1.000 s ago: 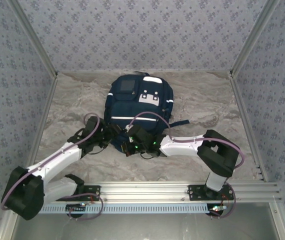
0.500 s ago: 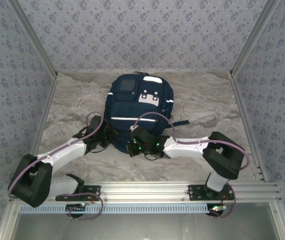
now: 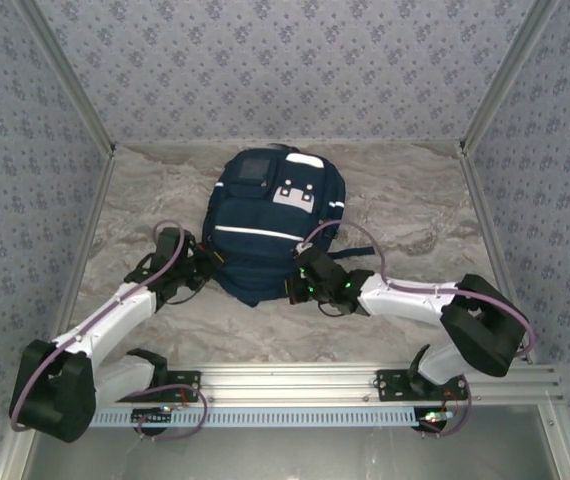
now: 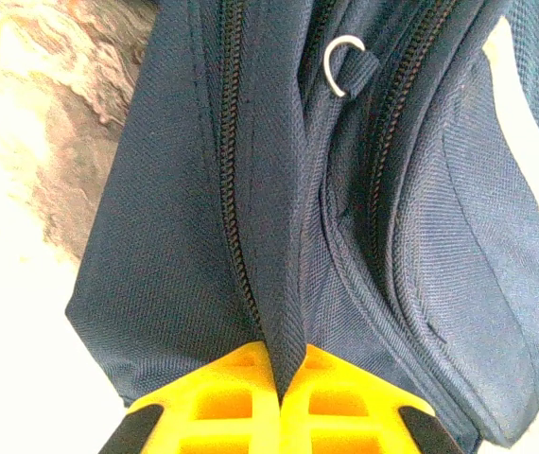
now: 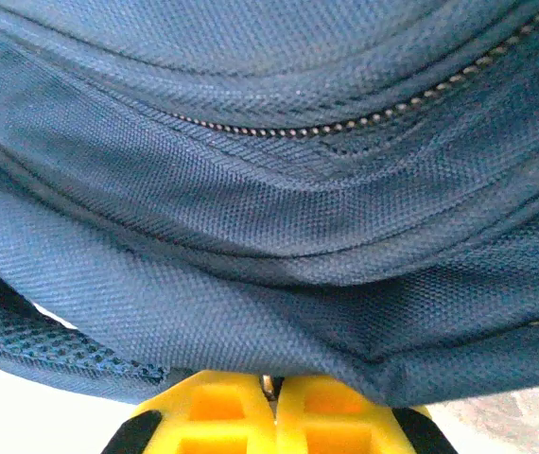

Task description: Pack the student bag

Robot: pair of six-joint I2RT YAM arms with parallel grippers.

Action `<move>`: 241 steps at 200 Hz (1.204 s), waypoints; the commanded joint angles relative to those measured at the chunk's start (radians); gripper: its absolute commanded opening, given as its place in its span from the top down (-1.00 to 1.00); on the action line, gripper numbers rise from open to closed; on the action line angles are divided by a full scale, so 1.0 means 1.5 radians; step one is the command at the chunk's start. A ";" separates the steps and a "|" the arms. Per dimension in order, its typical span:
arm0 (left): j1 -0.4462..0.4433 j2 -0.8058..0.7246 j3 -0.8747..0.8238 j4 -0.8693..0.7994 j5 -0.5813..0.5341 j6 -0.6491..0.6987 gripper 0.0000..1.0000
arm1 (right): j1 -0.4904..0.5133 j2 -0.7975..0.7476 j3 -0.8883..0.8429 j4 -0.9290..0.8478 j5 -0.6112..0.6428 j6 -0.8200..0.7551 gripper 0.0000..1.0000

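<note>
Top external: the bag (image 3: pixel 270 225) lies on the tabletop (image 3: pixel 415 220), its long axis running away from both arms. The left fingers (image 4: pixel 227 397) pinch a fabric fold beside a zipper (image 4: pixel 234 189). The right fingers (image 5: pixel 326 402) pinch a zipper pull at the near-right edge. The bag's bulk lies straight ahead of each.

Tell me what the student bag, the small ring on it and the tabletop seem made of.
Student bag: coarse woven synthetic, likely nylon or polyester, matte navy; the weave grain shows plainly up close. Ring: apparently metal, bright silvery glint. Tabletop: marble-patterned beige-grey veining; stone or printed sheet, cannot tell.
</note>
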 commanded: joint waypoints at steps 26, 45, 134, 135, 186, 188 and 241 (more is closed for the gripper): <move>0.051 -0.013 0.033 -0.054 -0.072 0.049 1.00 | -0.105 -0.015 -0.022 -0.080 0.037 -0.037 1.00; 0.056 -0.012 0.037 -0.064 -0.072 0.058 1.00 | -0.139 -0.013 -0.019 -0.081 0.021 -0.042 1.00; 0.070 -0.006 0.049 -0.075 -0.065 0.093 1.00 | -0.260 0.034 0.029 -0.110 0.006 -0.083 1.00; 0.070 -0.007 0.049 -0.075 -0.065 0.093 1.00 | -0.261 0.035 0.030 -0.110 0.006 -0.083 1.00; 0.042 0.008 0.046 -0.045 -0.036 0.109 1.00 | -0.291 0.093 0.078 -0.097 -0.011 -0.085 0.66; 0.039 0.009 0.046 -0.043 -0.034 0.110 1.00 | -0.291 0.091 0.077 -0.093 -0.011 -0.086 0.60; -0.024 -0.030 0.070 -0.019 0.010 0.208 -0.09 | -0.262 -0.087 0.009 -0.092 0.084 -0.106 -1.00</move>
